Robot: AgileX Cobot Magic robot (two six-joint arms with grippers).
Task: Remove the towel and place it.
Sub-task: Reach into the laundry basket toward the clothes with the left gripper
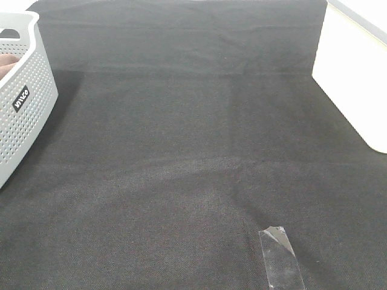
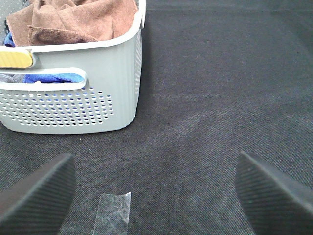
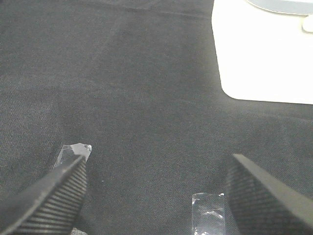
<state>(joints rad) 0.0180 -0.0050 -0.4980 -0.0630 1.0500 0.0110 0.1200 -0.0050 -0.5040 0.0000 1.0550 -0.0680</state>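
A brown towel (image 2: 73, 22) lies crumpled on top of a blue cloth (image 2: 49, 78) inside a grey perforated basket (image 2: 98, 105), heaped level with its rim, so it looks easy to lift out. The basket stands at one edge of a black cloth (image 1: 193, 151) spread over the desk (image 1: 351, 78). The left pincer (image 2: 154, 161) hovers near the basket, facing it, jaws wide and empty, probably ready to reach in. The right pincer (image 3: 159, 160), well apart from the basket, is also wide and empty.
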